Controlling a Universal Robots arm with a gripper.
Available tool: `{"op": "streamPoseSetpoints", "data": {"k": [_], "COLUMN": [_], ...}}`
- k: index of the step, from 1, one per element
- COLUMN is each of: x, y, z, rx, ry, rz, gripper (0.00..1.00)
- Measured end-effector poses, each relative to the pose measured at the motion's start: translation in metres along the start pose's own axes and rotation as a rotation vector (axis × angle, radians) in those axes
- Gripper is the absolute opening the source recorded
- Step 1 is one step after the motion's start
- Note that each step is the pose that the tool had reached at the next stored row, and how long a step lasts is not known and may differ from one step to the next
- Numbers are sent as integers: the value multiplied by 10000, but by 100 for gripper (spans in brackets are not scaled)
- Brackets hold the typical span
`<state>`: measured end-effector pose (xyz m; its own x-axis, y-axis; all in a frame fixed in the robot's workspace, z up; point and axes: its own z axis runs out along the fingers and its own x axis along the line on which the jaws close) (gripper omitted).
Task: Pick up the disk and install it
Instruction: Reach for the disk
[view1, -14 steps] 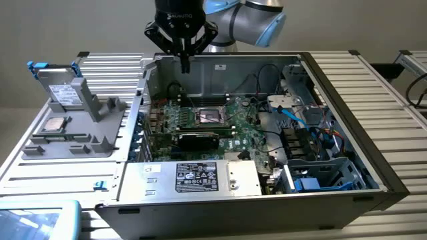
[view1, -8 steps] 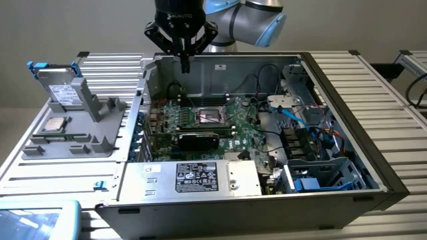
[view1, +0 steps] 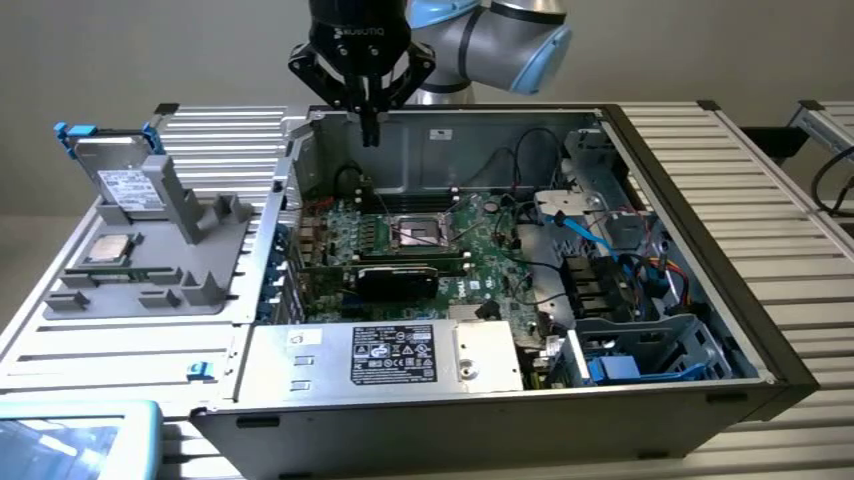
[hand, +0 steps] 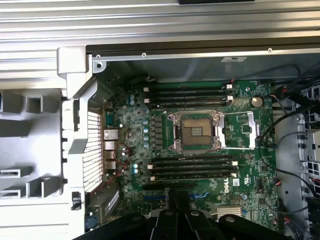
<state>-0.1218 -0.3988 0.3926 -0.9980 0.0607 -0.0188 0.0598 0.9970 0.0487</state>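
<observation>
the claw (view1: 370, 132), fingers pressed together and pinching nothing, hung above the far left corner of the open computer case (view1: 747, 330), tips pointing down toward the motherboard (view1: 467, 262). in the wrist view the shut claw (hand: 177, 207) sat over the board, near the empty processor socket (hand: 196, 131).

the disk (view1: 130, 187) lay outside the case, well apart from the claw, toward the exterior view's left and lower than the fingertips. it stood propped in a grey holder (view1: 200, 285) on the slatted desk (view1: 781, 150), tilted rather than flat. its long axis appeared to run from the near end in the holder up toward the far left, where the blue carrier stuck out past the drive body. the case's left wall stood between the claw and the disk, so by this judgement any reach had to clear that wall sideways.

the disk appeared as a flat silver-grey rectangle with a white printed label on its upturned face, edged in bright blue plastic. a small square silver chip (view1: 107, 250) rested nearer on the same holder, apart from the disk.
</observation>
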Motion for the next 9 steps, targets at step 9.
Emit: {"op": "streamPoseSetpoints", "data": {"k": [9], "x": [350], "y": [9], "z": [-6], "rx": [-1], "ry": [-2], "rz": [-1], "gripper": [11]}}
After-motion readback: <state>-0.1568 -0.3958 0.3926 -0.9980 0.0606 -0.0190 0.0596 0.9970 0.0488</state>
